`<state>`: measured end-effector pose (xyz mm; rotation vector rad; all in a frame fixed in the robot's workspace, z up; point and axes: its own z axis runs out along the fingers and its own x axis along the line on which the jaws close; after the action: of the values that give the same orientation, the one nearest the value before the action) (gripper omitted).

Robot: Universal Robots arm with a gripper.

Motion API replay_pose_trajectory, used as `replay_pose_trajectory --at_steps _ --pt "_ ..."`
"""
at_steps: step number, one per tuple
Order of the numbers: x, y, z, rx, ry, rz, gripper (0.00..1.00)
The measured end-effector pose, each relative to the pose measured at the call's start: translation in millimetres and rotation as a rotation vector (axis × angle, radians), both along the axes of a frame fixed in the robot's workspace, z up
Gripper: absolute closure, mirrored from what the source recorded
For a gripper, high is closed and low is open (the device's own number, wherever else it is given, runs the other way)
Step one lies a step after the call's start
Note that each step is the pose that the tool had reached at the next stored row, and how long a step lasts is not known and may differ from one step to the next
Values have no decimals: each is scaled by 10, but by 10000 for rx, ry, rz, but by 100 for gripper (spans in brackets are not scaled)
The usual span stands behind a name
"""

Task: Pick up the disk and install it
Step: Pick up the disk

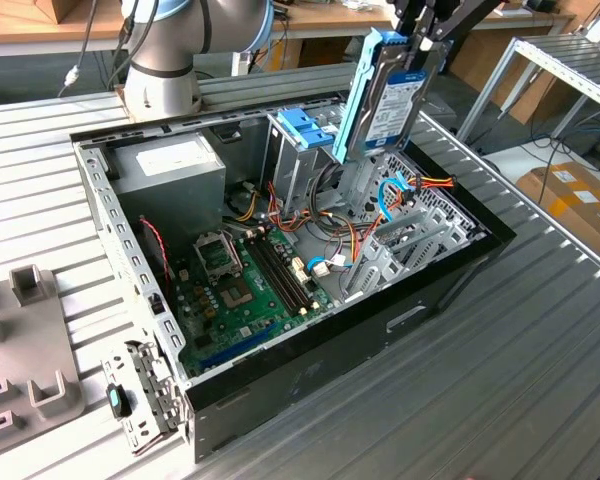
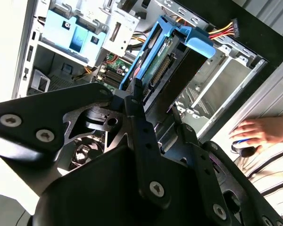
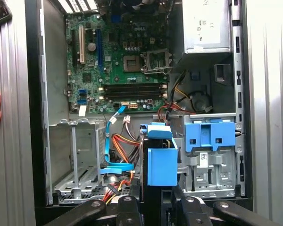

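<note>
In the exterior view the light is bright and even; the ribbed desk (image 1: 540, 330) shines softly and the disk (image 1: 392, 100) catches full light. The inside of the computer case (image 1: 330, 375) lies in mild shadow. In the second wrist view the light burns out to plain white beside the case.

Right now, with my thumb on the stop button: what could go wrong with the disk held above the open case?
1. The disk hangs upright, gripped by the end effector at its upper end. A knock against the metal bay could tilt it or make it slip.
2. Loose orange and blue cables lie just below the disk and might snag or get pinched.
3. A person's hand rests beside the case, which is risky if the arm swings that way.
</note>
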<state>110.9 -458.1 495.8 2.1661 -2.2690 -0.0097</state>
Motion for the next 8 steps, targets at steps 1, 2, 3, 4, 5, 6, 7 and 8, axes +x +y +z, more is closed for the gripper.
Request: replay_pose_trajectory --at_steps 1,2,3,4,5,6,7,8 --pt "0 -8 0 0 0 0 65" --pt "0 -18 0 -1 0 0 65" --pt "0 -24 0 -1 0 0 65" --pt "0 -37 0 -2 0 0 65" --pt "0 -42 0 -2 0 0 65" --pt "0 -42 0 -2 0 0 65" --pt "0 -42 0 -3 0 0 65" --pt "0 -43 0 -2 0 0 65"
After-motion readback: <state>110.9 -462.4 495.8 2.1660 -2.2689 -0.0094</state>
